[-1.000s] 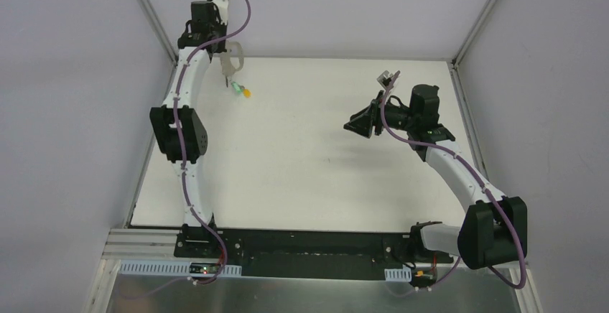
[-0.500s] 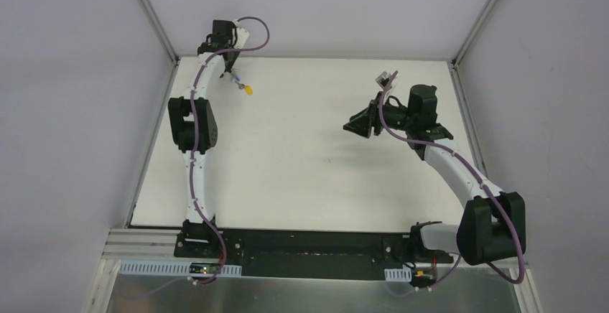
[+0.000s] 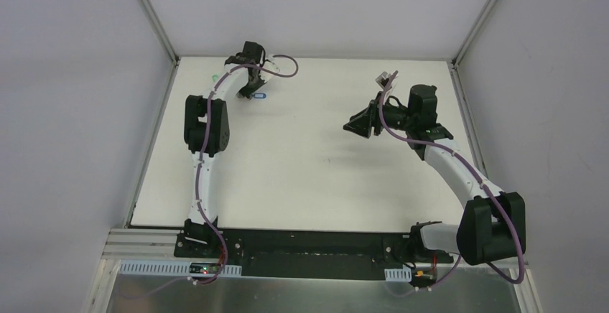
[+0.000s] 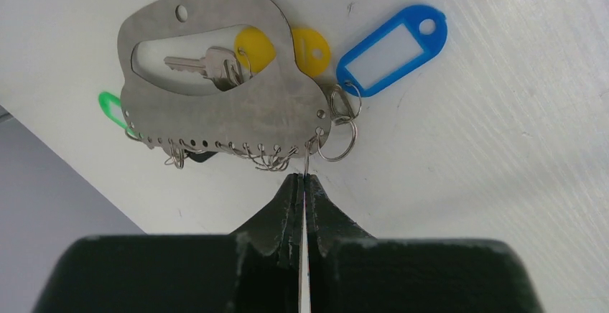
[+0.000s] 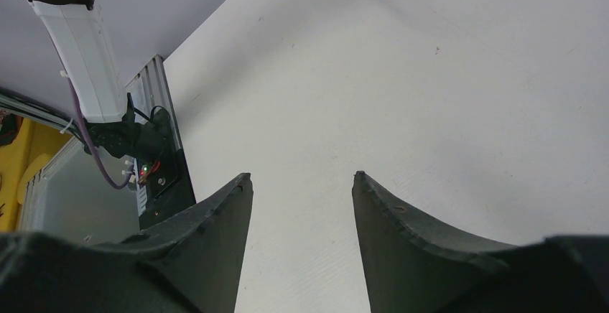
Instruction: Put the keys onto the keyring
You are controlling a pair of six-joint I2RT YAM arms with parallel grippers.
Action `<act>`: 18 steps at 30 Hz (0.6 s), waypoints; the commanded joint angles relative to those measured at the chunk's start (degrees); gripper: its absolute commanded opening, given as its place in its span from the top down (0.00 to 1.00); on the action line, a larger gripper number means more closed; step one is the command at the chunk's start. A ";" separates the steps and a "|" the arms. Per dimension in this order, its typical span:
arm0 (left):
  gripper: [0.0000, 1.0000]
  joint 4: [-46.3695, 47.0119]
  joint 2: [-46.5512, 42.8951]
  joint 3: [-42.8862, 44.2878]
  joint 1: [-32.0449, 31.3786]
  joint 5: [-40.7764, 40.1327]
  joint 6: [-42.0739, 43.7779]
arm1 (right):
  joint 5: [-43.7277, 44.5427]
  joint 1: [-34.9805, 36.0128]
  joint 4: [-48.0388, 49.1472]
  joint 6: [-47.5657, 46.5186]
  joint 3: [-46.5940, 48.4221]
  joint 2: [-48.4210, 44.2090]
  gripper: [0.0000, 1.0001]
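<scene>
The keyring [image 4: 237, 115] is a flat pale silver plate with an oval cut-out, lying on the white table at the back left. A silver key [image 4: 197, 65] with a yellow head [image 4: 255, 46] shows through the cut-out. A second yellow head [image 4: 310, 49], a blue tag [image 4: 391, 47] and a green tag [image 4: 111, 106] stick out around it. My left gripper [image 4: 304, 178] is shut on a thin wire ring at the keyring's lower edge. In the top view the left gripper [image 3: 251, 87] covers the keyring, and only the blue and green tags show. My right gripper [image 3: 357, 125] is open and empty, also in the right wrist view [image 5: 301, 176].
The white table [image 3: 301, 176] is walled by grey panels at the back and on both sides. The left arm stretches along the table's left side to the back edge. The black base rail [image 3: 301, 245] runs along the near edge.
My left arm has come down to the table, carrying the keyring with it. The blue tag now shows beside the gripper. The right arm has not moved.
</scene>
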 commanded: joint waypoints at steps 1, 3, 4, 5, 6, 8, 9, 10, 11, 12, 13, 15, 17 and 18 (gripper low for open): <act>1.00 -3.39 -1.93 1.63 0.46 0.00 1.77 | -1.22 -0.38 1.25 -0.66 -0.17 -1.63 0.43; 1.00 -4.10 -2.21 1.07 -0.09 0.77 1.75 | -1.30 -0.51 1.30 -0.59 -0.14 -1.73 0.43; 1.00 -4.42 -2.50 0.52 -0.36 1.15 1.84 | -1.31 -0.56 1.27 -0.54 -0.14 -1.73 0.43; 1.00 -4.56 -2.89 -0.05 -0.65 1.42 1.79 | -1.31 -0.60 1.30 -0.60 -0.08 -1.73 0.43; 1.00 -4.60 -3.39 -0.81 -0.91 2.00 1.65 | -1.39 -0.56 1.28 -0.55 -0.12 -1.73 0.43; 1.00 -4.81 -4.38 -2.27 -1.34 2.91 1.17 | -1.39 -0.69 1.30 -0.62 -0.14 -1.73 0.43; 1.00 -4.97 -4.87 -2.88 -1.48 3.12 0.77 | -1.40 -0.69 1.27 -0.60 -0.14 -1.81 0.43; 1.00 -5.26 -5.38 -3.24 -1.57 3.29 0.33 | -1.47 -0.69 1.25 -0.57 -0.15 -1.82 0.43; 1.00 -5.59 -5.91 -3.70 -1.59 3.43 -0.15 | -1.49 -0.76 1.25 -0.54 -0.18 -1.82 0.43; 1.00 -5.76 -6.52 -4.15 -1.59 3.40 -0.58 | -1.49 -0.73 1.24 -0.60 -0.20 -1.86 0.43; 1.00 -6.10 -7.12 -4.75 -1.59 3.25 -0.91 | -1.55 -0.77 1.29 -0.62 -0.15 -1.83 0.43; 1.00 -6.97 -8.37 -6.07 -1.51 3.55 -1.84 | -1.64 -0.75 1.37 -0.49 -0.15 -1.75 0.43; 1.00 -8.32 -9.50 -7.00 -1.50 4.59 -2.69 | -1.75 -0.74 1.54 -0.47 -0.22 -1.56 0.43; 1.00 -9.18 -9.91 -7.36 -1.54 5.34 -3.24 | -1.81 -0.77 1.56 -0.36 -0.17 -1.56 0.43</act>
